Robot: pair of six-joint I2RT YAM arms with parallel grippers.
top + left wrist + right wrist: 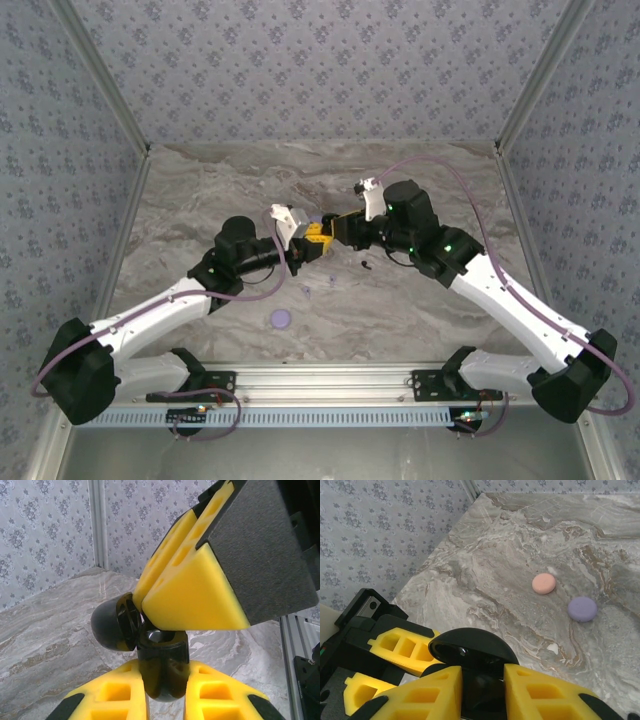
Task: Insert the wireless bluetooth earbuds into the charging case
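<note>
The black charging case (pixel 162 665) stands upright off the table, its lid (pixel 112 627) swung open to the left. My left gripper (pixel 165 680) is shut on its base from the left. My right gripper (pixel 483 680) is opening at the same case (pixel 480 690) from the other side, its yellow fingers (pixel 195 595) lying over the opening. Both grippers meet above mid-table, left (pixel 316 240) and right (pixel 340 227). A tiny black earbud (pixel 366 266) lies on the marble just below the right gripper. Two tiny pale specks (pixel 305 292) lie near the left gripper; what they are I cannot tell.
A lavender round disc (pixel 281 318) lies on the marble table (pixel 430 310) in front of the left arm. The right wrist view shows a pink disc (pixel 543 583) beside a lavender one (pixel 582 609), with a small pale bit (pixel 552 648) nearer. Patterned walls enclose three sides.
</note>
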